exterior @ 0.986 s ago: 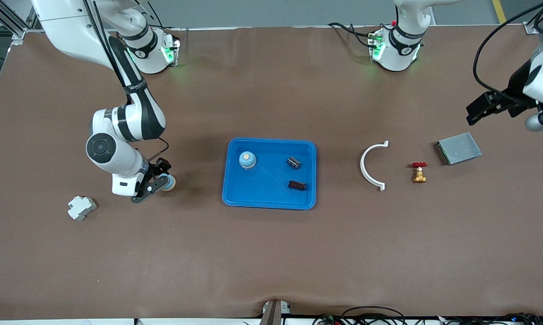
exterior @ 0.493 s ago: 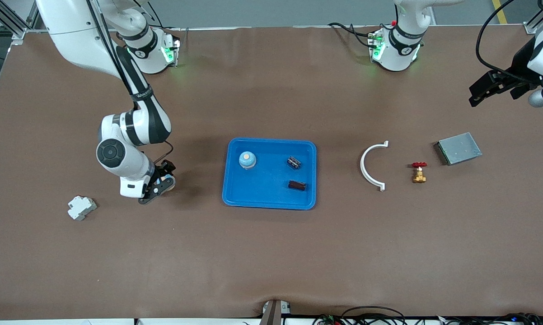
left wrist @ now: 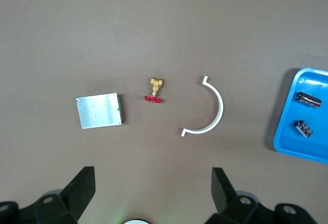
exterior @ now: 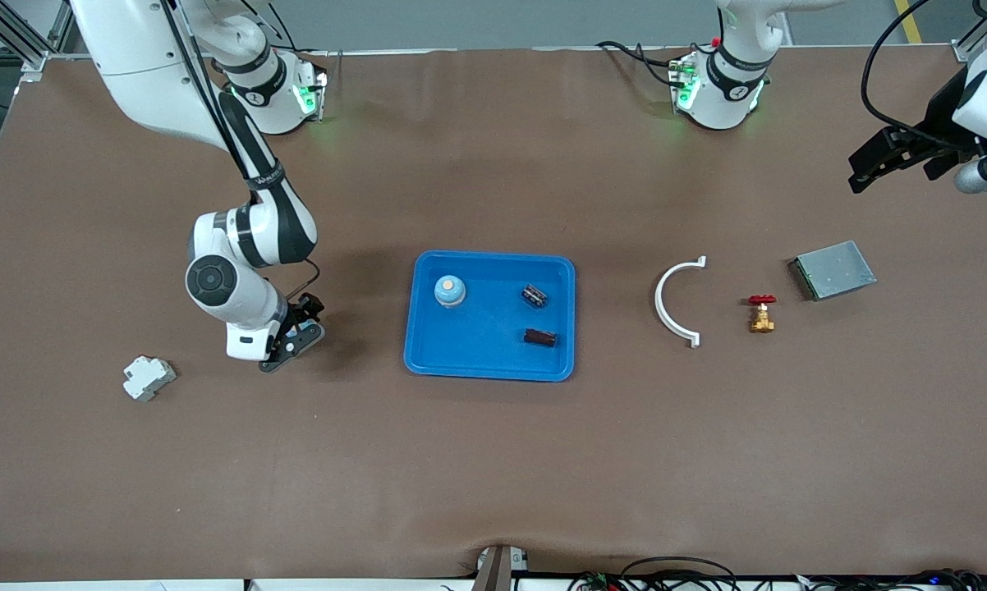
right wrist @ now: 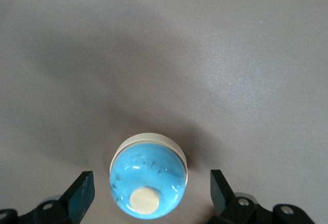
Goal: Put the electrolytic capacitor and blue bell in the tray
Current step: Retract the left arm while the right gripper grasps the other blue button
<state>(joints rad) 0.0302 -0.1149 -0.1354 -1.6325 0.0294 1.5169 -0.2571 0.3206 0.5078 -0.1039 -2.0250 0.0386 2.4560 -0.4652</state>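
Note:
The blue tray [exterior: 477, 328] lies mid-table and holds a blue bell [exterior: 449, 290] and two dark electrolytic capacitors [exterior: 534, 295] [exterior: 540, 336]. Another blue bell [right wrist: 148, 183] with a cream button stands on the brown table toward the right arm's end. My right gripper [exterior: 296, 332] [right wrist: 151, 193] is low over it, open, with a finger on each side and a gap to both. The front view hides this bell under the gripper. My left gripper [exterior: 879, 160] [left wrist: 151, 190] hangs open and empty, high over the left arm's end. Its wrist view shows the tray [left wrist: 312, 149] and both capacitors [left wrist: 308, 99] [left wrist: 304, 128].
A white plastic block [exterior: 149, 377] lies near the right arm's end, nearer the front camera than the right gripper. Between the tray and the left arm's end lie a white curved clip [exterior: 676, 304], a brass valve with a red handle [exterior: 761, 313] and a grey metal box [exterior: 833, 269].
My right gripper has come down and now straddles the bell on the table, covering it in the front view. The left gripper has risen slightly toward its base.

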